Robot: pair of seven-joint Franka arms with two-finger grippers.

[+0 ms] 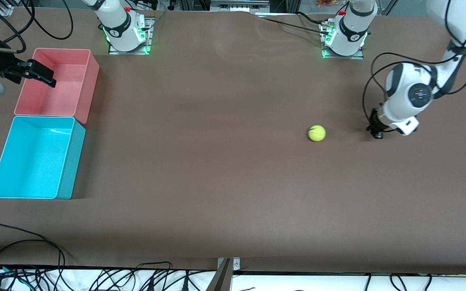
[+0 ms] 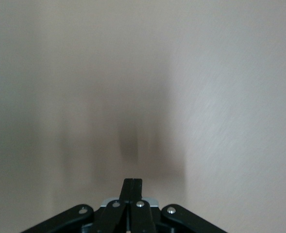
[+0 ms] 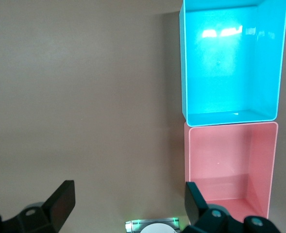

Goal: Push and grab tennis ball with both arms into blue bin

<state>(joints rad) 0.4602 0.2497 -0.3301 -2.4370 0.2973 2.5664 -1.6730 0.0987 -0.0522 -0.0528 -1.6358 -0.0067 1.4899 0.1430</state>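
Note:
The tennis ball (image 1: 316, 133) lies on the brown table, toward the left arm's end. My left gripper (image 1: 376, 131) is down low by the table, beside the ball toward the left arm's end and a clear gap away from it. In the left wrist view it (image 2: 133, 180) is shut and empty, with only bare table ahead and no ball showing. The blue bin (image 1: 71, 161) stands empty at the right arm's end and also shows in the right wrist view (image 3: 230, 116). My right gripper (image 1: 41, 74) is over the pink bin, open and empty (image 3: 128, 190).
The pink bin (image 1: 88, 81) touches the blue bin on the side farther from the front camera and shows in the right wrist view (image 3: 230, 127). The arm bases (image 1: 127, 38) (image 1: 343, 40) stand along the table's back edge. Cables (image 1: 22, 242) hang over the front edge.

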